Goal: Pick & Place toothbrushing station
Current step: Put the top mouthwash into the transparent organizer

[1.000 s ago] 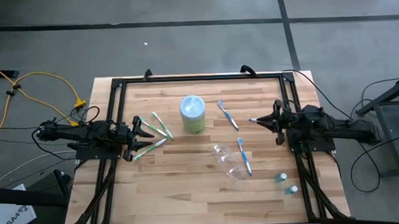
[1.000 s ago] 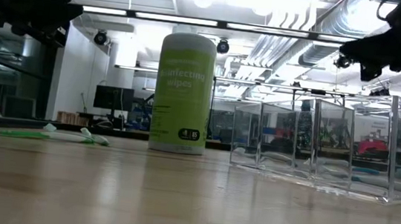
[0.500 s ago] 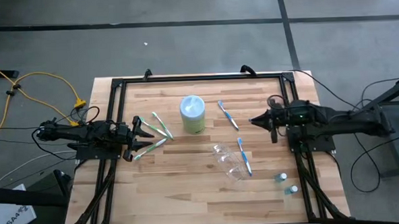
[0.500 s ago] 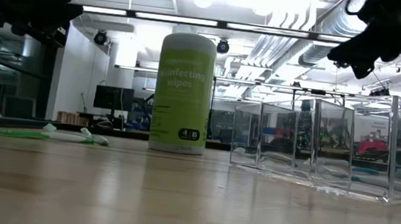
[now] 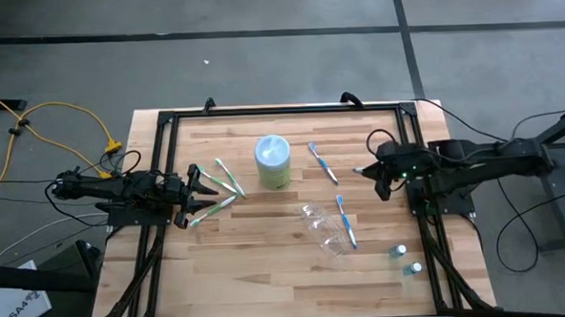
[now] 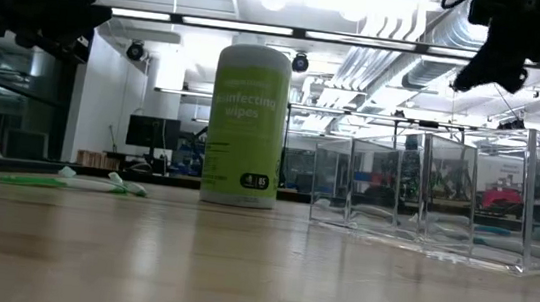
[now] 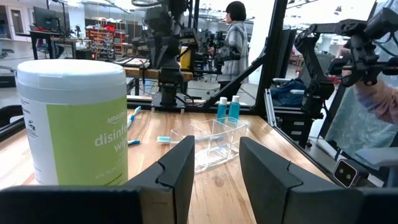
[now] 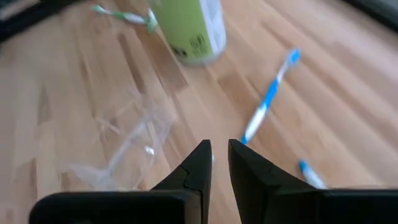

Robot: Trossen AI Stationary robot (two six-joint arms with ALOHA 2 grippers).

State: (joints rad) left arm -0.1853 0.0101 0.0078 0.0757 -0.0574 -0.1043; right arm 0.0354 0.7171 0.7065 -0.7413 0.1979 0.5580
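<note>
The clear plastic container [image 5: 322, 224] stands upright right of the table's middle; it also shows in the low view [image 6: 436, 194]. One blue-white toothbrush [image 5: 346, 220] lies beside it, another [image 5: 323, 162] farther back. Green-white toothbrushes [image 5: 228, 177] lie flat at the left. Two white-capped blue bottles stand near the right front. My left gripper [image 5: 207, 181] is open and empty beside the green toothbrushes. My right gripper [image 5: 362, 171] is shut and empty, tipped down above the table right of the far blue toothbrush [image 8: 267, 99].
A green canister of disinfecting wipes [image 5: 273, 162] stands upright behind the table's middle. A black frame [image 5: 280, 109] runs around the table's edges. A person [image 7: 236, 37] stands in the room beyond the table.
My right gripper has risen at the wrist and tipped from level to pointing down at the table, its tips staying over about the same spot. Nothing on the table has moved.
</note>
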